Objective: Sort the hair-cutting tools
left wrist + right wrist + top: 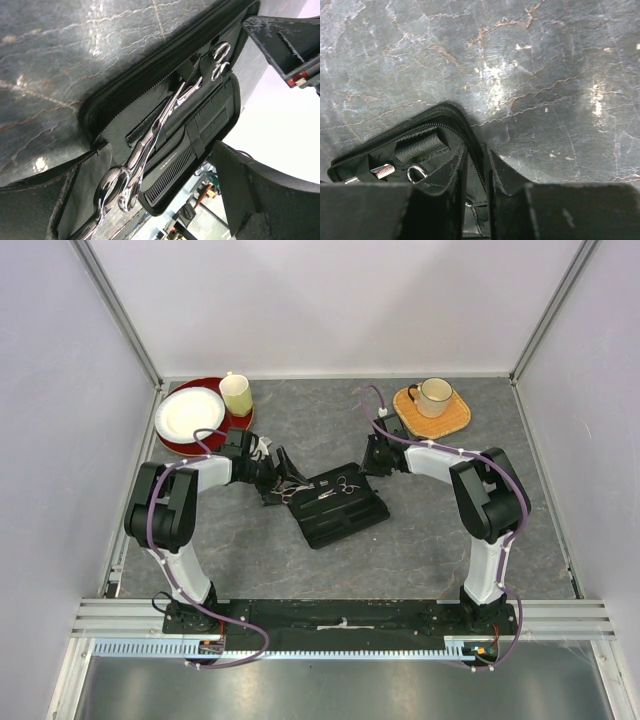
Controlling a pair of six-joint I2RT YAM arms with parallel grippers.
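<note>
Jaws spread wide and holding nothing, the left gripper (229, 83) faces the open black zip case (345, 522). Its wrist camera shows what the overhead view blurs: the near scissors (150, 142) and far scissors (220, 57), slim and silver, straight ahead of its fingers, with a near comb (167, 175) and far comb (212, 112) pocketed alongside. White print on the near comb is unreadable. The right gripper (477, 150) straddles the case's zipped rim with jaws barely parted; whether it grips cannot be told.

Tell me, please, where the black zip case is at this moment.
In the top view, the open black zip case lies mid-table, between the left gripper and the right gripper.
</note>
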